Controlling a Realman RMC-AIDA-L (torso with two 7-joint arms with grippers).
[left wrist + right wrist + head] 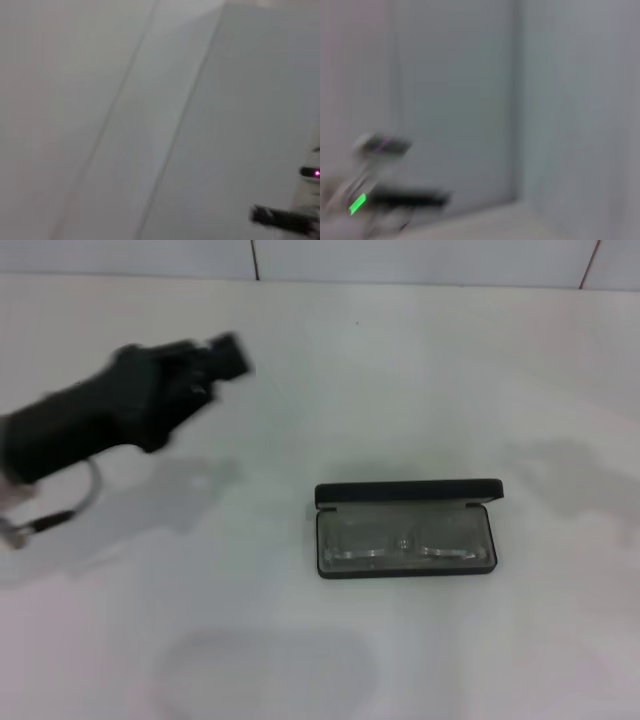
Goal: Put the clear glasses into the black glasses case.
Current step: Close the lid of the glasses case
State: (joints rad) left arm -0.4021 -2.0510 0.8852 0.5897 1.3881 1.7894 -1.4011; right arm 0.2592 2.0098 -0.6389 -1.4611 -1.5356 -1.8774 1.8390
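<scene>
Glasses case (pixel 405 530), black and hinged open on the white table (pixel 400 370), holds the clear glasses (pixel 400 545) flat on its grey lining, while the left gripper (pixel 228 355) hangs well apart to the far left, its finger state impossible to tell.

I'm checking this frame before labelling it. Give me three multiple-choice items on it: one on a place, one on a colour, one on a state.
1. Where are the glasses?
A. Inside the case
B. On the table left of the case
C. In the left gripper

2. What colour is the case?
A. Orange
B. Black
C. White

3. How is the case?
A. Shut flat
B. Open, lid raised at the back
C. Upside down

Answers:
1. A, the clear frame lies on the grey lining.
2. B, its shell and lid are black.
3. B, the lining shows below the upright lid.

The left gripper is far left of the case; the right is out of view.
</scene>
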